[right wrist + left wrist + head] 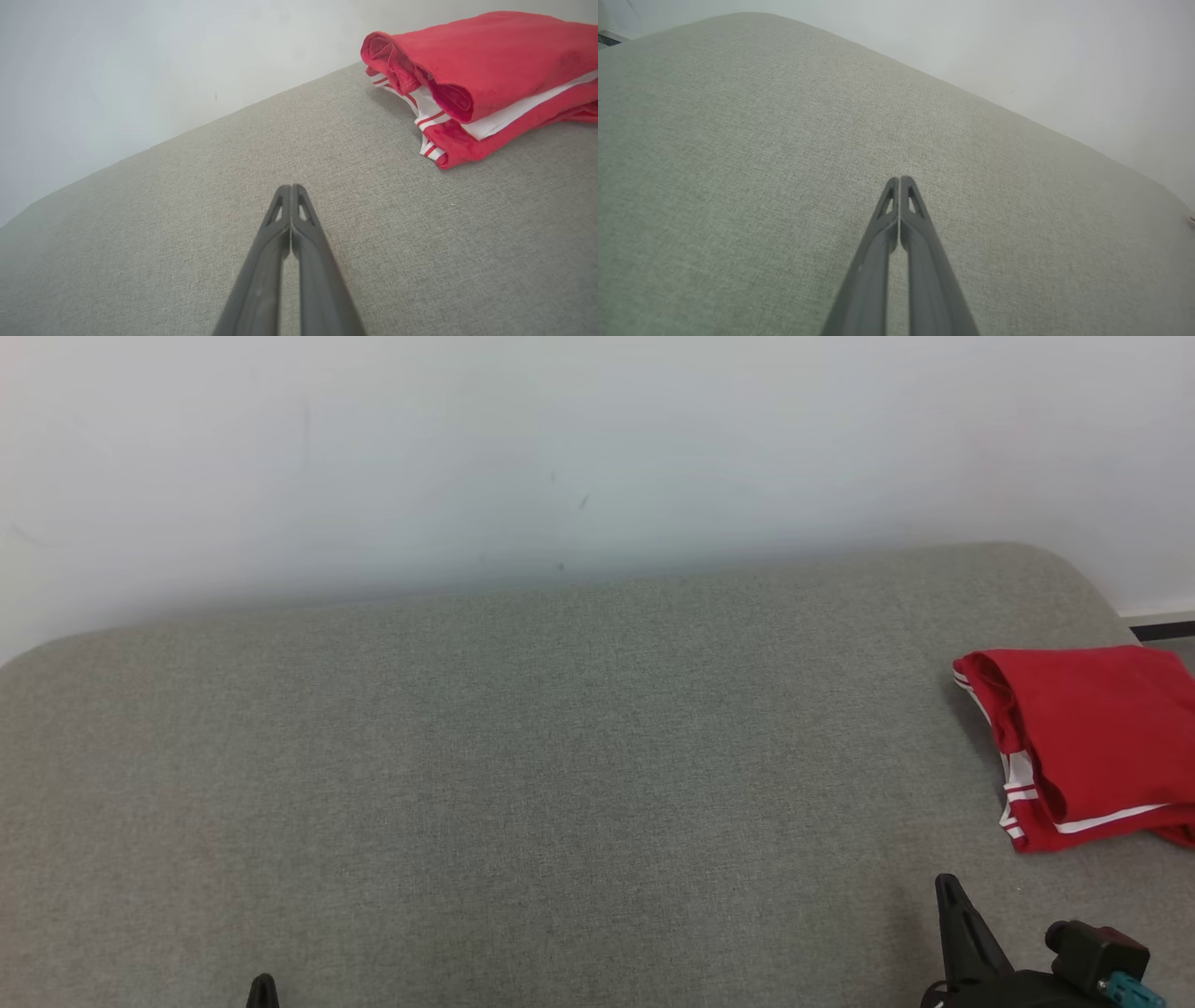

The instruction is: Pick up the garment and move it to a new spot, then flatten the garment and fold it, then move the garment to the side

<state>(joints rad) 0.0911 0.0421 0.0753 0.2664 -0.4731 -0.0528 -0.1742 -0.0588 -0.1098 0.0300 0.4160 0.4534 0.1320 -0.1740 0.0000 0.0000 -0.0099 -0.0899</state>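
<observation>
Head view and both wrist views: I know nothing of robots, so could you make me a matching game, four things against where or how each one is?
Things:
1. red garment
2. left gripper
3. right gripper
4. wall

Places or states:
A. jaws shut, plain grey cushion ahead
B. pale, behind the grey cushion
C. folded, lying at the grey cushion's right end
D. jaws shut, the red garment ahead and to one side

Pairs: 1-C; 2-A; 3-D; 4-B.
</observation>
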